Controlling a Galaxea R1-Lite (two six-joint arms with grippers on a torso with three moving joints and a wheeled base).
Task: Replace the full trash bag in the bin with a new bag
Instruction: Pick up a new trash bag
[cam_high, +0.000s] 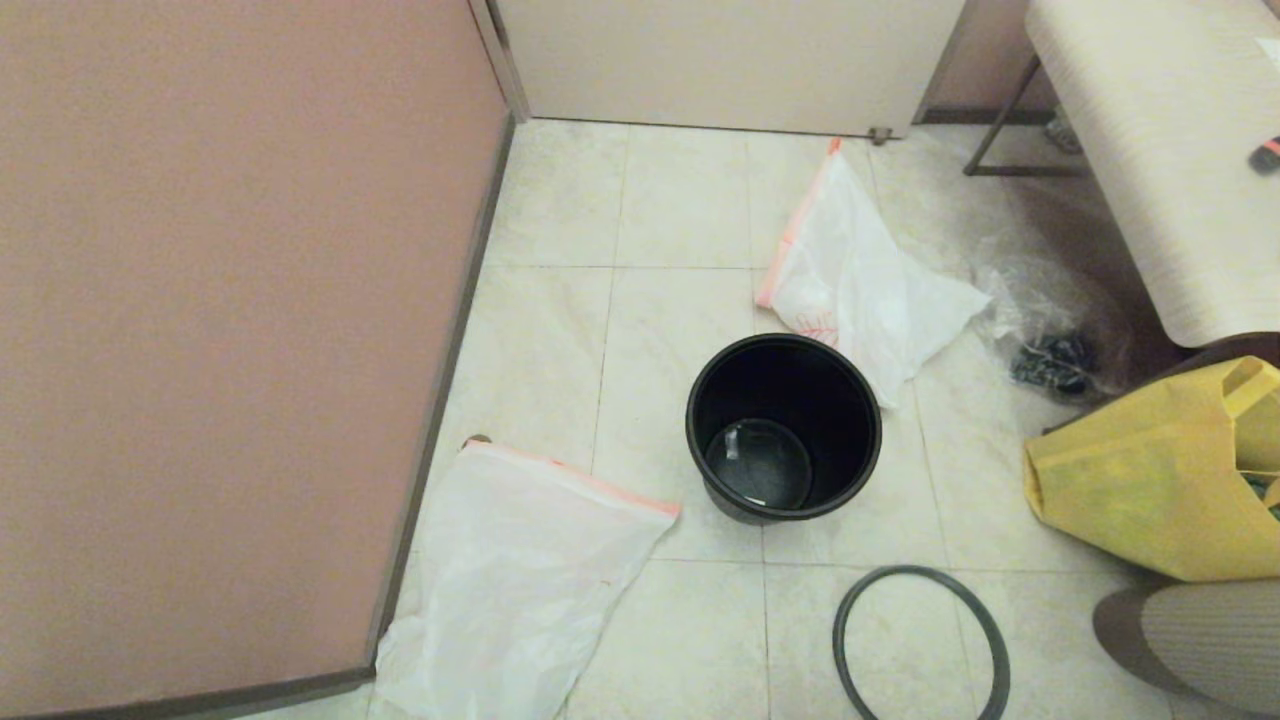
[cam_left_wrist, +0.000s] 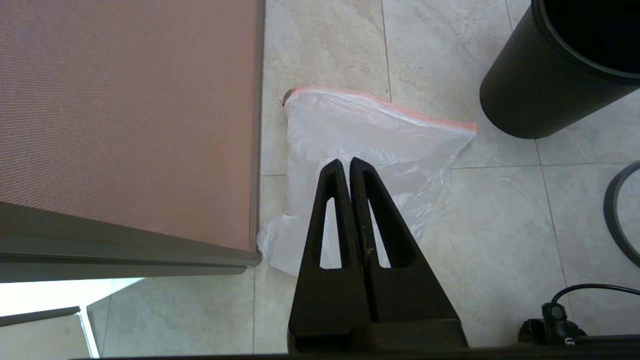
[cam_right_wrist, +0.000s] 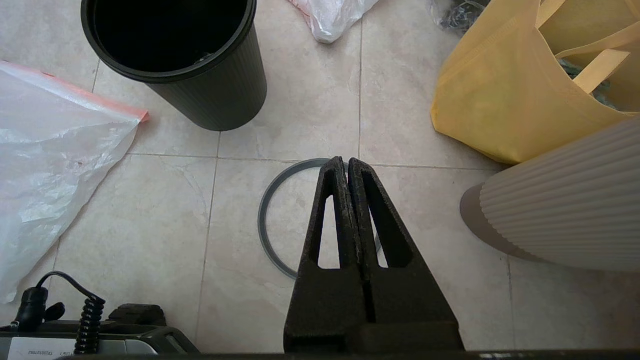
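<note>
So the black bin (cam_high: 783, 430) is standing upright on the tiled floor (cam_high: 680, 210) with no bag in it, and its grey rim ring (cam_high: 921, 645) is lying flat on the tiles nearer the robot; one white drawstring bag (cam_high: 520, 580) is spread flat beside the pinkish wall panel (cam_high: 220, 320), and a second white bag (cam_high: 860, 285) with red print sits just behind the bin. Left gripper (cam_left_wrist: 345, 162) is clenched on nothing, hovering over the flat bag; right gripper (cam_right_wrist: 344, 161) is also clamped empty, above the ring; a yellow tote (cam_high: 1160, 480) and a clear bag with dark contents (cam_high: 1055, 330) lie off to the right.
</note>
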